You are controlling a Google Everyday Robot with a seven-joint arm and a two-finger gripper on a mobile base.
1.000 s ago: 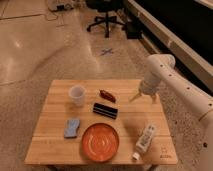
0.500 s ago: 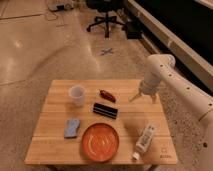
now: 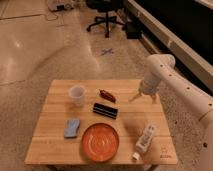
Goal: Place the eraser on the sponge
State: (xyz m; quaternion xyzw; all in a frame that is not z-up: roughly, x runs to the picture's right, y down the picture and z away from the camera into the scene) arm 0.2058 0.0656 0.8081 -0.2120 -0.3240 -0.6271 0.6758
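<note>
The eraser (image 3: 105, 110), a black oblong block with a pale stripe, lies flat near the middle of the wooden table (image 3: 55, 144). The sponge (image 3: 72, 128), a small light-blue pad, rests to the left of the orange plate. My gripper (image 3: 134, 97) hangs over the right part of the table, to the right of the eraser and apart from it, at the end of the white arm (image 3: 159, 72). It holds nothing that I can see.
A white cup (image 3: 76, 95) stands at the back left. A small dark red object (image 3: 107, 95) lies behind the eraser. An orange plate (image 3: 100, 141) sits at the front. A white bottle (image 3: 145, 140) lies at the front right. An office chair (image 3: 106, 15) stands far back.
</note>
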